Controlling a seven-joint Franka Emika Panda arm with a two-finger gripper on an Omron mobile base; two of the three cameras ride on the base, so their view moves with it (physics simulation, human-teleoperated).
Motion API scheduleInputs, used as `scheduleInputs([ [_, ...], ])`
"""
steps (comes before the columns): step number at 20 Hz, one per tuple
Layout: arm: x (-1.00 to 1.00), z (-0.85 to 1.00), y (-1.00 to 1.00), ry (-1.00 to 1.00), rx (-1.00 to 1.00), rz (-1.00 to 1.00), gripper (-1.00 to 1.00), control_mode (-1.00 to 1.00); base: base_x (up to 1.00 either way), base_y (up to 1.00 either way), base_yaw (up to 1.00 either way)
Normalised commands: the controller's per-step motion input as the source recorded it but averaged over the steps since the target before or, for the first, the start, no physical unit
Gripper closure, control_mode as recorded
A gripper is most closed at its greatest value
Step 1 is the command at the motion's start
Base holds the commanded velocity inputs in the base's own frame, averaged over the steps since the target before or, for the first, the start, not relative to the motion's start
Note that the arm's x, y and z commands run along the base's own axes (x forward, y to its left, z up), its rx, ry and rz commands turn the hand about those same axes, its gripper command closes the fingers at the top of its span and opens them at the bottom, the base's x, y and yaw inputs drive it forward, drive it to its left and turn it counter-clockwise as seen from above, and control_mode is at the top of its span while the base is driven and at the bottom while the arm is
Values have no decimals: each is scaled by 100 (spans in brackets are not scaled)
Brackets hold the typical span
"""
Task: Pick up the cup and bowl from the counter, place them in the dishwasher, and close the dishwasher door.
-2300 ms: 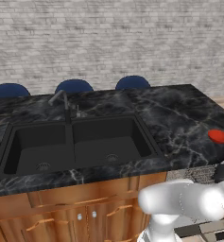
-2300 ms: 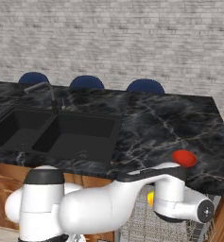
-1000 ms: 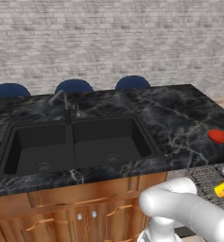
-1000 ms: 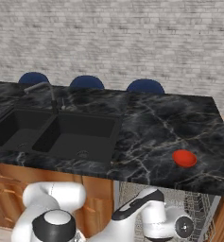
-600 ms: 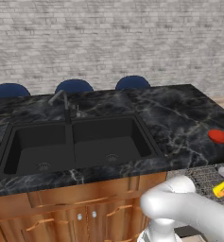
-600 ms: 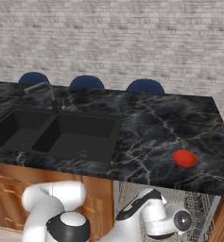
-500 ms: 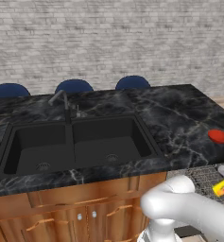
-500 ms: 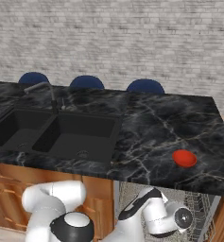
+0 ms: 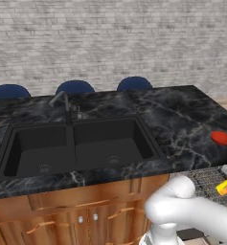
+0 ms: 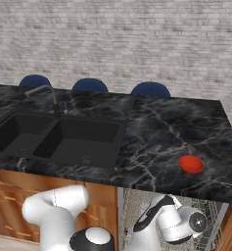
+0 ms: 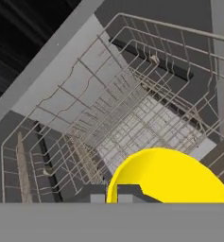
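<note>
On the counter (image 9: 182, 119), the double sink (image 9: 76, 148) sits to the left and the red bowl (image 9: 221, 138) lies near the right edge, clear of the arm. Below that edge the dishwasher (image 9: 206, 179) rack juts out, half hidden by the white arm, and the yellow cup (image 9: 226, 187) shows as a small patch at the frame's border. In the hand view the pincer (image 11: 118, 194) is clenched on the cup's rim above the wire rack; its tips are mostly cut off.
</note>
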Motion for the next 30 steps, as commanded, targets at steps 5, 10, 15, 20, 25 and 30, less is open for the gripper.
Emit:
scheduleInputs([
  [5,15,-45,-26,0,4,0,100,-100,0,0,0],
  [10,20,-47,-23,0,0,0,100,-100,0,0,0],
  [15,22,-43,-24,1,0,0,100,-100,0,0,0],
  [20,25,-48,-21,5,0,0,100,-100,0,0,0],
  [25,25,-39,-23,4,0,0,100,-100,0,0,0],
  [30,14,-29,-23,1,0,0,-100,-100,0,0,0],
])
